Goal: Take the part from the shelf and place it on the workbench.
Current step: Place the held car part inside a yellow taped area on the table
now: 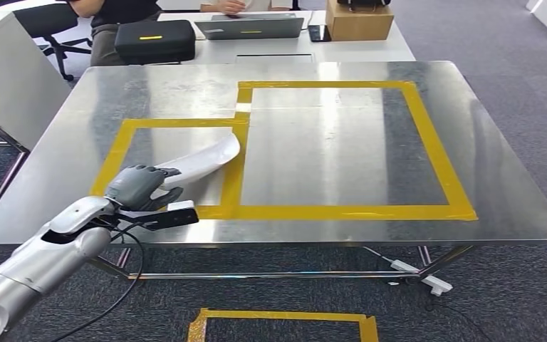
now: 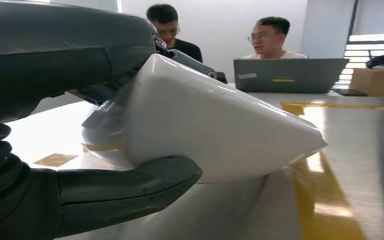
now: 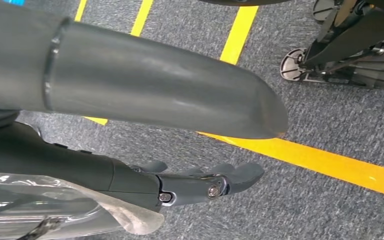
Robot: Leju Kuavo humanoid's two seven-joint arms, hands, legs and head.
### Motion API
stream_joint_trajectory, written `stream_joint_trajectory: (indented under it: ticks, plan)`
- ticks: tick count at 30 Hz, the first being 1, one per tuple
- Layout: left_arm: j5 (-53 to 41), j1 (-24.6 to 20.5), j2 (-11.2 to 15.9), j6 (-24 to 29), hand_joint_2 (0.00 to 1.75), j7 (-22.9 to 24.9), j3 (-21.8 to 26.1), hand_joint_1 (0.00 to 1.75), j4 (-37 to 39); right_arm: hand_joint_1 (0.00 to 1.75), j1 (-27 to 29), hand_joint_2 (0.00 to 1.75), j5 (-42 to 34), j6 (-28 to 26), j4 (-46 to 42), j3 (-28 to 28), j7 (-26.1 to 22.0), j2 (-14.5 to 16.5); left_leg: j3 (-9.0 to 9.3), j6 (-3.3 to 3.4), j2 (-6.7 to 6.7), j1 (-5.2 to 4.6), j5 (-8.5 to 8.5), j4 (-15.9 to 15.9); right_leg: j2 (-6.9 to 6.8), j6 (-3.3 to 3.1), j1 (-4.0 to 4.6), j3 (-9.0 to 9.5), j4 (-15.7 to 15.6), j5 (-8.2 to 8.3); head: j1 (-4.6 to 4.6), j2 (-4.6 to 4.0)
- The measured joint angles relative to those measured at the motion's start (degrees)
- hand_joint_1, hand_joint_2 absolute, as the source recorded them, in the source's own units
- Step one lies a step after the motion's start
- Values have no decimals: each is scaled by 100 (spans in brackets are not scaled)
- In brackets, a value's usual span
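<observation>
White part (image 1: 203,161) gripped by left hand (image 1: 137,187), low over the steel counter (image 1: 313,149) inside the smaller taped square, evidently its set-down zone. Right hand (image 3: 200,182) hangs empty, fingers loosely apart.

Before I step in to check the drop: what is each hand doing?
Left hand: holding the white part over the workbench.
Right hand: open, holding nothing.

Lighting: bright, even, overhead. Workbench (image 1: 313,142) steel shows broad glare bands and soft reflections; shadows faint. Left wrist view: backlit, window (image 2: 375,42) blown out, near hand (image 2: 55,125) dark and soft-focus. Right wrist view: dimmer, close parts blurred.
</observation>
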Motion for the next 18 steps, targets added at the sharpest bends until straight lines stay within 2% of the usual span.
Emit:
stream_joint_trajectory:
  ticks: [6,13,17,18]
  plan:
    - [-722,-157,66,151,175,395,-98,175,307,0,16,0,32,-62,-1,0,20,-13,1,2,0,0,2,0,-2,1,0,1,0,2,0,0]
    - [-866,-218,90,185,175,486,-201,175,446,0,19,0,41,-75,-1,0,22,-16,1,2,0,0,2,0,-2,1,0,1,1,2,0,0]
    - [-1215,-247,115,218,0,707,-267,0,497,0,20,0,55,-74,-1,0,26,-18,1,2,0,0,2,0,-1,1,0,1,1,2,-1,0]
    - [-1313,-253,125,235,0,778,-279,0,518,0,22,0,57,-73,-1,0,26,-18,1,2,0,0,2,0,-1,1,0,1,1,2,0,0]
